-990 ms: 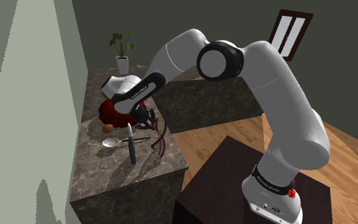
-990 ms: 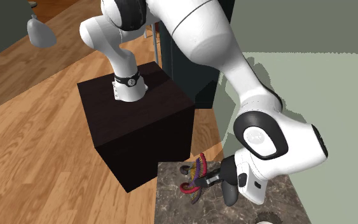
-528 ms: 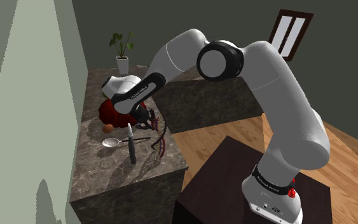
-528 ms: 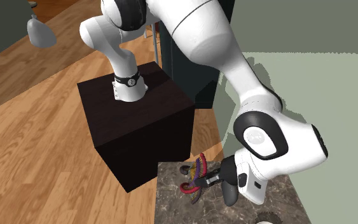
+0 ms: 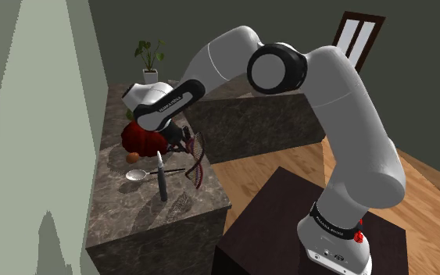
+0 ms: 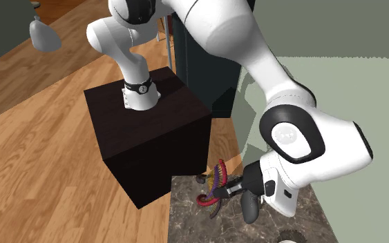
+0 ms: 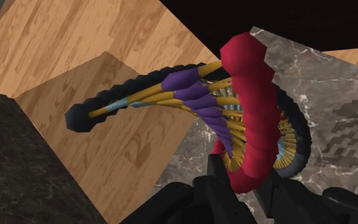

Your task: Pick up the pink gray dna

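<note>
Now my claw (image 7: 240, 186) clenches the dna (image 7: 250, 108) by its red strand (near one end); a quick swing could twist it loose.

DNA model off the desk

The DNA model (image 5: 197, 161) (image 6: 217, 185) (image 7: 247, 121), one rail red, one black, with gold, purple and pale-blue rungs, hangs clasped in the end effector (image 7: 234, 186) above the marble desk's (image 5: 132, 205) edge.

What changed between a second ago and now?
The gripper, shut on the DNA model, rose and lifted it off the stone counter; earlier the model lay by the counter's edge. The spoon and dark pen-like tool kept their places.
</note>
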